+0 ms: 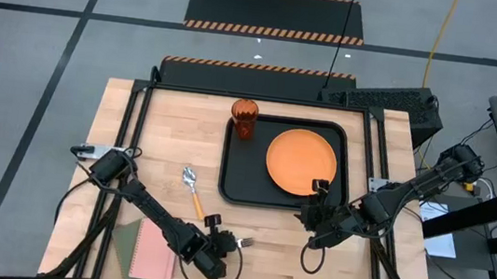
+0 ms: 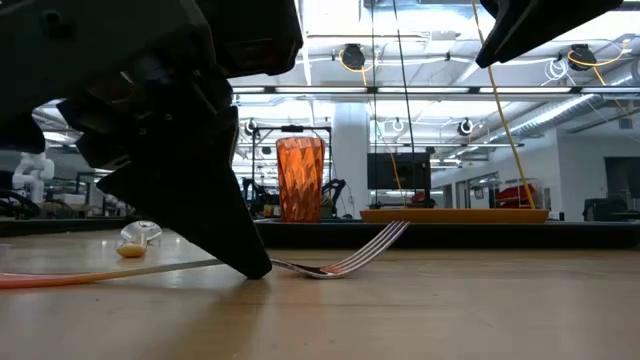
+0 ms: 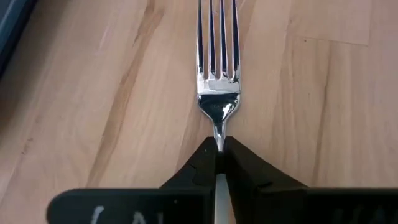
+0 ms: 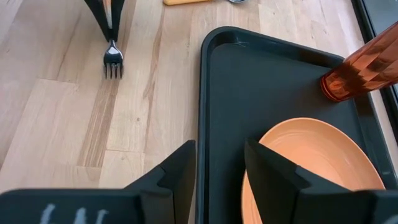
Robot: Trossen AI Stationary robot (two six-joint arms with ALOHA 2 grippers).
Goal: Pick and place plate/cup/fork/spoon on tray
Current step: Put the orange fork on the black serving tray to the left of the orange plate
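The fork [image 3: 219,93] lies on the bare wood near the table's front edge, its tines pointing toward the table's right. My left gripper [image 3: 219,152] is shut on it; both also show in the high view [image 1: 238,244]. The black tray [image 1: 236,180] holds the orange plate [image 1: 302,162] and, in its far left corner, the upright cup [image 1: 244,118]. The spoon [image 1: 192,189] lies on the wood left of the tray. My right gripper [image 4: 219,168] is open and empty over the tray's near rim, one finger over the wood and one by the plate's edge. My left gripper pinches the fork's narrow neck [image 3: 219,138], just behind the tines, between its two fingertips. The fingers slant down from the table's left and lie along the fork. The bend behind the tines rests on the wood [image 2: 322,272], the tines tilt up [image 2: 390,236], and the handle [image 2: 60,277] runs back under the gripper.
A pink notebook [image 1: 153,251] lies at the near left, beside my left arm. Bare wood lies between the fork and the tray's near left corner [image 4: 214,36]. The tray's left half, near the cup, is bare.
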